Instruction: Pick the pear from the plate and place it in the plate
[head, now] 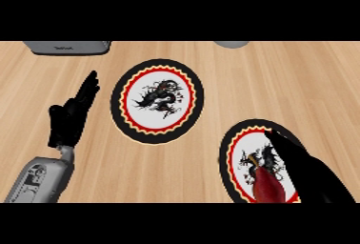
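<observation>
Bench middle: the far plate lies flat with nothing on it.
Between plates: a strip of bare bench.
Far edge: a grey appliance at the left corner, a grey object further right.
Left side: left hand, fingers straight, beside the far plate.

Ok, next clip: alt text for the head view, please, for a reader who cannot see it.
A dark red pear lies on the near right plate, with the robot's right hand reaching over it, fingers straight. A second matching plate sits bare mid-counter, and the left hand rests open at the left, fingers up. A grey appliance shows at the far edge.
</observation>
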Controlling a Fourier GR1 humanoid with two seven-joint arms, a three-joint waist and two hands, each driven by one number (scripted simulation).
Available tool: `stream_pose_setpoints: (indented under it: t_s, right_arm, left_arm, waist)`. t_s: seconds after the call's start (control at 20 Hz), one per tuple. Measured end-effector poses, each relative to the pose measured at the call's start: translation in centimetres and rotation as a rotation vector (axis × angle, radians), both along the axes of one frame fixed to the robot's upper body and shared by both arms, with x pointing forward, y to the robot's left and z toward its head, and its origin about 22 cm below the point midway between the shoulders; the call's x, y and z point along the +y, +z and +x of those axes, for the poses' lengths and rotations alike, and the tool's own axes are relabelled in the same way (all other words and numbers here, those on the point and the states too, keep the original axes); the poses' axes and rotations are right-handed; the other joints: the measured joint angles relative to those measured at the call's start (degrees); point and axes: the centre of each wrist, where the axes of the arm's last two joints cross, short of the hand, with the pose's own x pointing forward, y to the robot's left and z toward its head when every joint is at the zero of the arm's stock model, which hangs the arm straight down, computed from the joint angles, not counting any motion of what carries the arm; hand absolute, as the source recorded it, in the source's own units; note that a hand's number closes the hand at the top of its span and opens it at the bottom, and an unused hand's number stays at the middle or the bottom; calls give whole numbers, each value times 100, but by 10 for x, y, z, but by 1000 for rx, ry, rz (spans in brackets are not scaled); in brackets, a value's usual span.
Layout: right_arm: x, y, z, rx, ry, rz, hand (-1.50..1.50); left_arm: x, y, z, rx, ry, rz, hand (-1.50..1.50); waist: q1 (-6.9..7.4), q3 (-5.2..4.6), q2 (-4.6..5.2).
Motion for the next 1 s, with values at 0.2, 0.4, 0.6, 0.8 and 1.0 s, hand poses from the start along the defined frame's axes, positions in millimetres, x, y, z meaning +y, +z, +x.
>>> stream_pose_setpoints:
  t_s: [0.2, 0.4, 0.6, 0.8, 1.0]
  right_arm:
    - [1, -13, 15, 43, -2, -26, -150]
    - [8, -35, 20, 89, 7, -50, -150]
    - [4, -49, 25, 122, -6, -66, -150]
    - [-7, -60, 23, 150, -24, -85, -150]
    - [-9, -68, 27, 152, -14, -91, 150]
  left_arm:
    - [-1, -4, -2, -3, 2, 0, 0]
    - [-2, 1, -4, -3, 1, 1, 0]
    - [-1, 1, -3, -2, 8, -1, 0]
    - [4, 1, 1, 1, 3, 3, 0]
    - [5, -2, 2, 5, 2, -3, 0]
  waist:
    - [11, 2, 1]
    - [9, 1, -3]
    - [-5, 3, -3]
    - [-17, 2, -4]
    - [-18, 0, -7]
